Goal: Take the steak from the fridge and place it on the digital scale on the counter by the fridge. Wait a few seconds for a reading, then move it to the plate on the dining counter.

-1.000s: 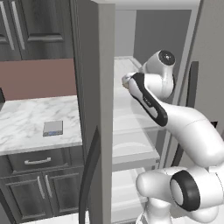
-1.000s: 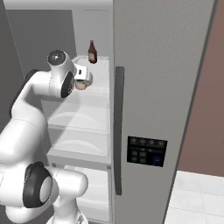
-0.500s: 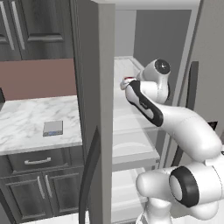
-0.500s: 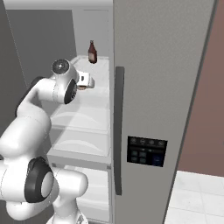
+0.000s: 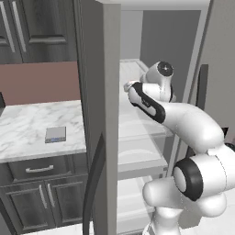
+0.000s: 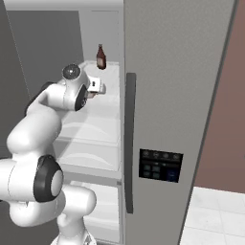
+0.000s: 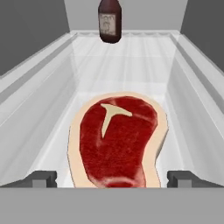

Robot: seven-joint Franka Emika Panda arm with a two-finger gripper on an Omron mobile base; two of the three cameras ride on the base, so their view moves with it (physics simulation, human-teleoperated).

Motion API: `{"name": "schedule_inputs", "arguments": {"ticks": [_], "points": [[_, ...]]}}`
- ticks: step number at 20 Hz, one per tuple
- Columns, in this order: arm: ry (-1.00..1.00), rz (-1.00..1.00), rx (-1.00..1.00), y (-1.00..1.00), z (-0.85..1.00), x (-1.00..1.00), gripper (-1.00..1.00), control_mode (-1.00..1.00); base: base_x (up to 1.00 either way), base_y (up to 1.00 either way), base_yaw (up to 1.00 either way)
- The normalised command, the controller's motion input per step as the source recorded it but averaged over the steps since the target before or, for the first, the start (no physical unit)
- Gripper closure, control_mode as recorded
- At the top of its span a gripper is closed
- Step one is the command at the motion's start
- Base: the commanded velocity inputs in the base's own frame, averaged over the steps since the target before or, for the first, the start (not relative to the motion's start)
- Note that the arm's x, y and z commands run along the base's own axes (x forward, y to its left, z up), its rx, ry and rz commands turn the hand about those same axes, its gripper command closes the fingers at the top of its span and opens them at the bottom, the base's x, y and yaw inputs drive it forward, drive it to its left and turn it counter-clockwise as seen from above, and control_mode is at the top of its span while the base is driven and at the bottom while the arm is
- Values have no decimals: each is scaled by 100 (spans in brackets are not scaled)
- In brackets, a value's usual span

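Note:
On the white upper shelf of the open fridge the steak lies flat, red with a tan rim and a pale T-shaped bone mark. My gripper is open, with one dark fingertip on each side of the steak's near end and neither visibly touching it. From the base views the hand reaches in over that shelf. The digital scale sits bare on the narrow marble counter left of the fridge.
A brown bottle stands at the back of the same shelf. The shelf's side walls run close on both sides of the steak. The open left door edge stands between the shelf and the counter. The right door is closed.
The arm has stretched deeper into the fridge, and the hand has moved lower and further in over the upper shelf.

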Motion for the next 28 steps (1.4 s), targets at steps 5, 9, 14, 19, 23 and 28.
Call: {"name": "schedule_inputs", "arguments": {"ticks": [5, 9, 14, 19, 23, 28], "points": [[1, 0, 0, 0, -9, 18, -100, -100, 0, 0, 0], [2, 0, 0, 0, -21, 8, -100, -100, 0, 0, 0], [1, 0, 0, 0, -26, 13, -100, -100, 0, 0, 0], [4, 0, 0, 11, -28, 20, 100, -100, 0, 0, 0], [5, 0, 0, 16, -24, 10, 100, -100, 0, 0, 0], [-3, 0, 0, 3, -3, -32, 100, -100, 0, 0, 0]]}}
